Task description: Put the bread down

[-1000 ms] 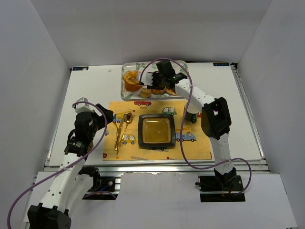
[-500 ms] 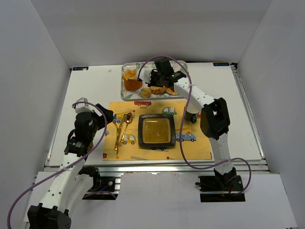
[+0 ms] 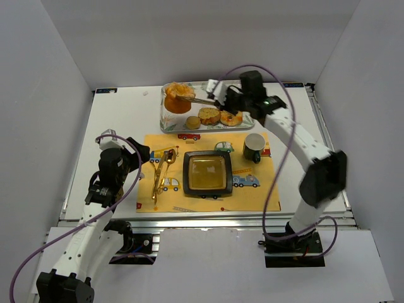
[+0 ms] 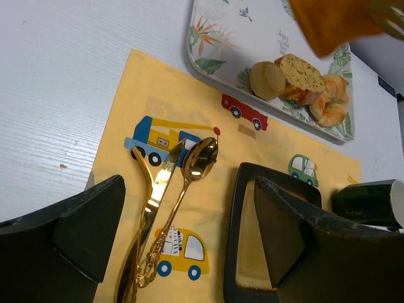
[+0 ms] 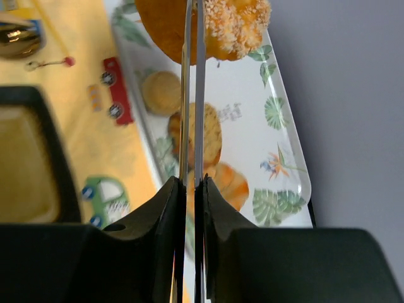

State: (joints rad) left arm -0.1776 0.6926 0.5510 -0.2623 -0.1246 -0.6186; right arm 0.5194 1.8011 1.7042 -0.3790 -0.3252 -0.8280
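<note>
My right gripper is shut on a pair of metal tongs. The tongs pinch an orange-brown piece of bread with a crumbed top and hold it above the left end of the leaf-print tray. Three more bread pieces lie on the tray. The square black plate sits on the yellow placemat. My left gripper is open and empty above the gold cutlery.
A dark green mug stands on the placemat right of the plate. The held bread shows at the top of the left wrist view. White walls enclose the table on three sides.
My right arm has swung to the right and risen, lifting the bread in the tongs off the tray. The mug is now uncovered. The left arm has not moved.
</note>
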